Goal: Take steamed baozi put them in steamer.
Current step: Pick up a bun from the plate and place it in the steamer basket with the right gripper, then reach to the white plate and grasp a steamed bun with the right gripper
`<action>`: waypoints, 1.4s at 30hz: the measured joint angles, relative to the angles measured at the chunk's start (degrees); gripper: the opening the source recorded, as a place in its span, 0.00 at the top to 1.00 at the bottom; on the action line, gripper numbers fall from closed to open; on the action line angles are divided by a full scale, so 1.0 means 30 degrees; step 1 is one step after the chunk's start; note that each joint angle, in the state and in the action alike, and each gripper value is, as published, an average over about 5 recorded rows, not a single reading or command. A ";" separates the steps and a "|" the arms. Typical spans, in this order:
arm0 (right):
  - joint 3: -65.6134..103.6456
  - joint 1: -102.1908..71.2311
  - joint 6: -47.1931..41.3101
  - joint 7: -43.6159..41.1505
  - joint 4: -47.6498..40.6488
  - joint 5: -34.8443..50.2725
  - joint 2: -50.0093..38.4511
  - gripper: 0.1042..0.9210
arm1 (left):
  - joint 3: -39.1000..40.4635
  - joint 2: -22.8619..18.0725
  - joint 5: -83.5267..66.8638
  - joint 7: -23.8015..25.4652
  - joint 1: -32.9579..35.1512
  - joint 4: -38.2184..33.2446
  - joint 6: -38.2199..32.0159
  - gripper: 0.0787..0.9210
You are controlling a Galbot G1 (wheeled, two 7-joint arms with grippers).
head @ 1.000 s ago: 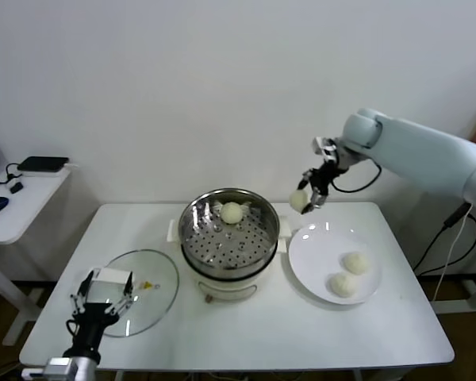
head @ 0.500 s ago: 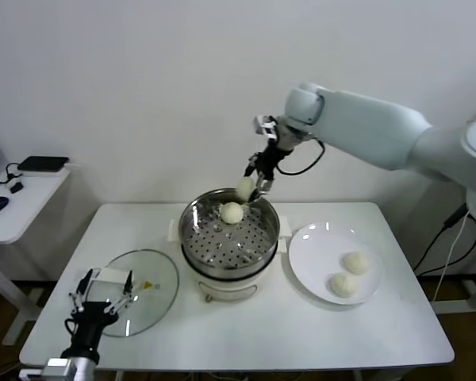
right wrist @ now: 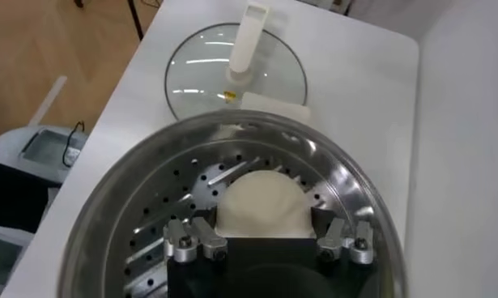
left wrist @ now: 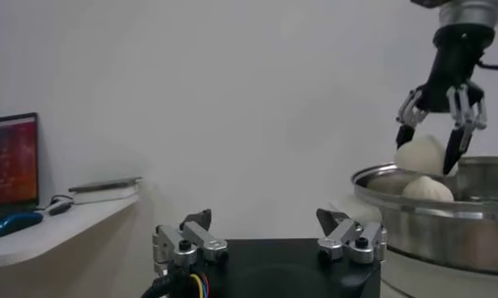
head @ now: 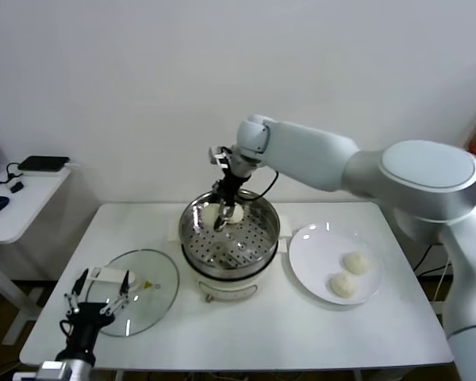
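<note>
Baozi grasped in my right hand hangs over the steamer; next I lower and let go, I judge.

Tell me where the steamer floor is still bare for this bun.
The steamer is bare across its front half, nearest the glass lid. The back is crowded: one baozi sits there, and the right pincer holds another baozi beside it.

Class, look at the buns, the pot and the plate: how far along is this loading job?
Done: one baozi already sits in the steamer. In hand: the right gripper holds a second baozi just above the steamer's rim. Left: two baozi wait on the white plate. The left gripper idles, open, near the glass lid.
</note>
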 measured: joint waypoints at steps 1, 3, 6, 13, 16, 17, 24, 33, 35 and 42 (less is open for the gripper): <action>0.0071 -0.0156 0.0001 0.0006 -0.0162 -0.0126 0.0089 0.20 | 0.0001 -0.0007 0.0000 -0.0002 0.0012 0.0007 -0.0008 0.12; 0.0219 -0.0451 0.0007 0.0019 -0.0475 -0.0390 0.0256 0.20 | 0.0003 -0.0021 0.0001 -0.0006 0.0023 0.0025 -0.0021 0.12; 0.0453 -0.0866 0.0025 0.0035 -0.0899 -0.0789 0.0499 0.19 | 0.0020 -0.0053 0.0006 -0.0009 0.0019 0.0044 -0.0021 0.12; 0.0971 -0.1646 0.0136 0.0051 -0.1787 -0.1508 0.1094 0.20 | 0.0024 -0.0108 0.0026 -0.0010 -0.0007 0.0136 -0.0017 0.12; 0.1139 -0.1788 0.0186 0.0040 -0.2091 -0.1704 0.1274 0.19 | 0.0000 -0.0107 0.0024 -0.0012 -0.0010 0.0161 -0.0016 0.12; 0.1195 -0.1807 0.0208 0.0028 -0.2177 -0.1753 0.1310 0.18 | -0.0004 -0.0107 0.0023 -0.0012 -0.0013 0.0158 -0.0013 0.12; 0.1422 -0.1705 0.0239 -0.0138 -0.2284 -0.1834 0.1208 0.12 | 0.0000 -0.0108 0.0054 -0.0010 -0.0059 0.0108 0.0022 0.12; 0.0869 -0.0452 -0.0102 -0.0190 -0.0154 -0.0718 -0.0420 0.12 | 0.0081 -0.0166 0.0137 -0.0006 -0.0010 0.0046 0.0041 0.12; 0.0672 -0.0026 -0.0131 -0.0193 0.0639 -0.0413 -0.1040 0.12 | 0.0137 -0.0198 0.0199 -0.0001 -0.0017 0.0019 0.0055 0.12; -0.0037 0.1613 0.0115 -0.0442 0.3343 -0.0084 -0.3866 0.12 | 0.0261 -0.0245 0.0337 0.0005 0.0054 -0.0092 0.0098 0.12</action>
